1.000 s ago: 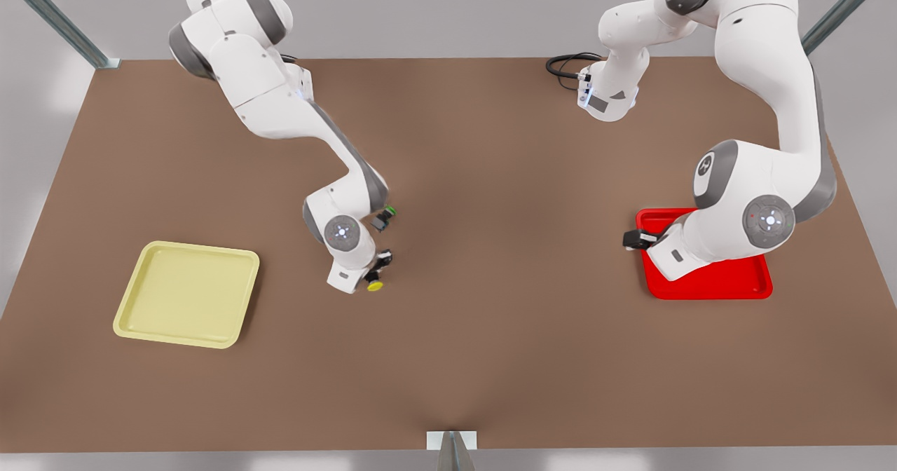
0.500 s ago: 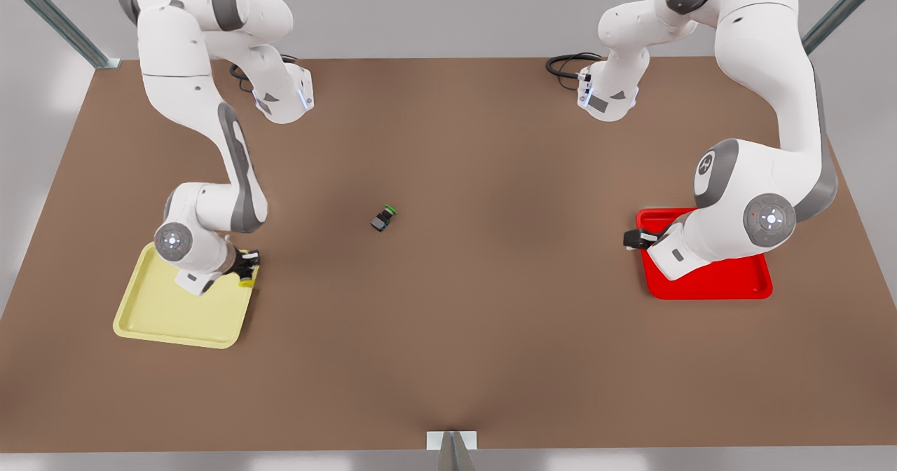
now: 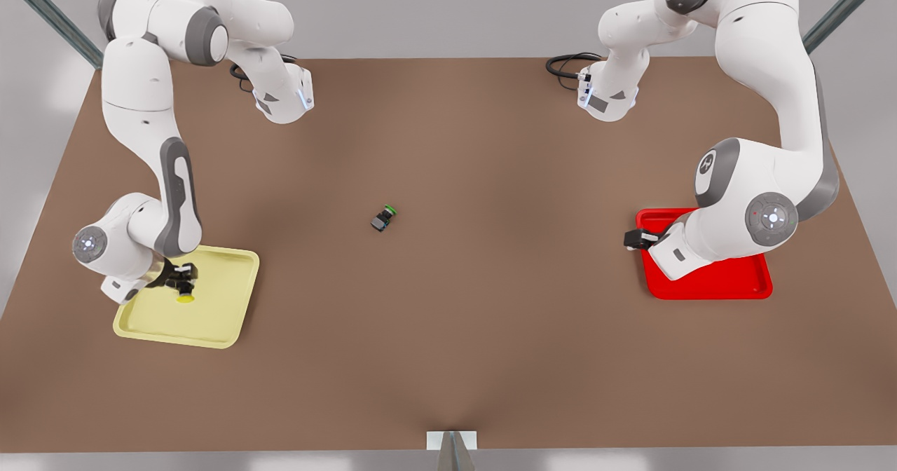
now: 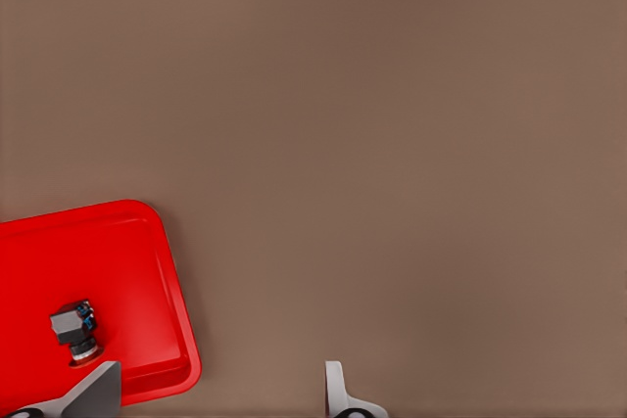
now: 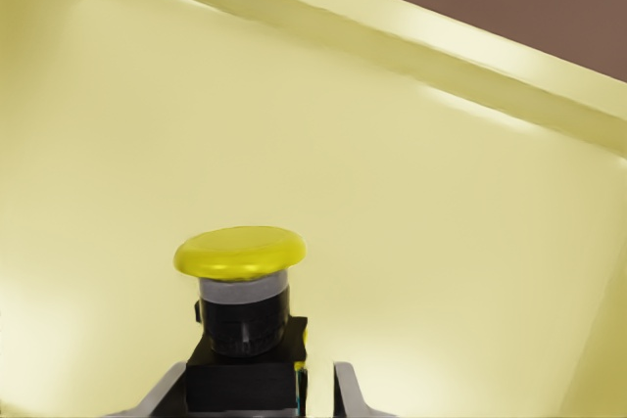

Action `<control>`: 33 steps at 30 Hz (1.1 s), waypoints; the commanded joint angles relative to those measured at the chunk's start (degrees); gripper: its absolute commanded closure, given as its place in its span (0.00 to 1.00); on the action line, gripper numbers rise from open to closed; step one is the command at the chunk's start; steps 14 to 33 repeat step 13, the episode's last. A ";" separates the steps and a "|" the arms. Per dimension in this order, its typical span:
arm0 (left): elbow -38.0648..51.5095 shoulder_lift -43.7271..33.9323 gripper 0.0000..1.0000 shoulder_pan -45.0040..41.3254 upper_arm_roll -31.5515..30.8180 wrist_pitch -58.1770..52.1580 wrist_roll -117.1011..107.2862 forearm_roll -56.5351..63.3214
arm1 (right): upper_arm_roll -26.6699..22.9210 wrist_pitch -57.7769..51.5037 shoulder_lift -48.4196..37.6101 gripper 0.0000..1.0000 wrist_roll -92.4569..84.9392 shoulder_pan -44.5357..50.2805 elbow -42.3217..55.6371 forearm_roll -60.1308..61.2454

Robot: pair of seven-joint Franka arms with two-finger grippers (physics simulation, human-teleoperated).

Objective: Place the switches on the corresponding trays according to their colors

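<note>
My right gripper is at the front view's left, over the pale yellow tray, shut on the yellow switch. In the right wrist view the switch's yellow cap points away from the gripper, close above the tray floor. My left gripper hangs open at the near-left edge of the red tray. The left wrist view shows its fingers spread with nothing between them. The red switch lies on its side in the red tray.
A green-capped switch lies on the brown table near the middle. Both arm bases stand at the table's far edge, with a black cable beside the one on the front view's right.
My right arm has swung from the table's middle toward the front view's left, carrying the yellow switch over the yellow tray. The left arm has barely moved.
</note>
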 commanded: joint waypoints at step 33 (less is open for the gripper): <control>2.02 -0.62 0.00 0.02 -0.40 -0.88 0.35 3.35 | 23.82 -37.67 -27.31 0.00 44.83 -2.34 8.67 -13.57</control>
